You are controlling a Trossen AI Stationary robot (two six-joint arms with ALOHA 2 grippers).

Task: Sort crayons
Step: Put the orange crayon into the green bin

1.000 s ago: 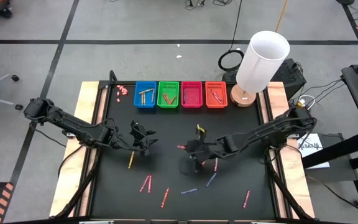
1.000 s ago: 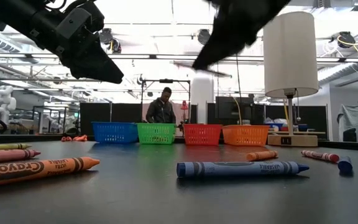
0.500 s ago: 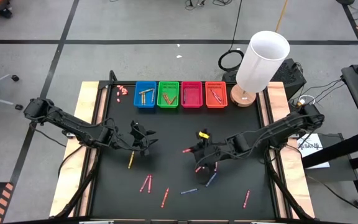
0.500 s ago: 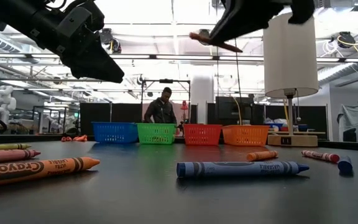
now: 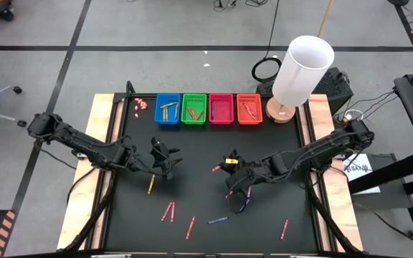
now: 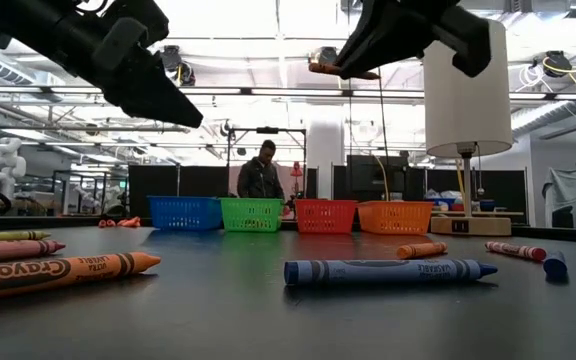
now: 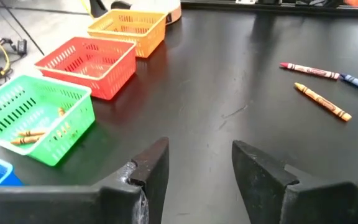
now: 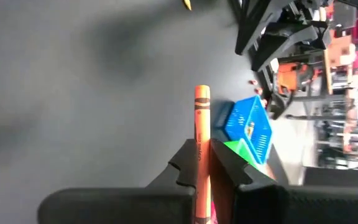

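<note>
Here the black bench (image 5: pixel 206 143) carried four baskets (image 5: pixel 208 109) along its far edge and loose crayons (image 5: pixel 192 222) scattered over its near half. Above the middle, the right end effector (image 5: pixel 226 166) was clamped on an orange crayon (image 8: pixel 201 155), lifted clear of the surface. Left of centre, the left end effector (image 7: pixel 199 165) hovered part-open, empty, over bare bench.
</note>
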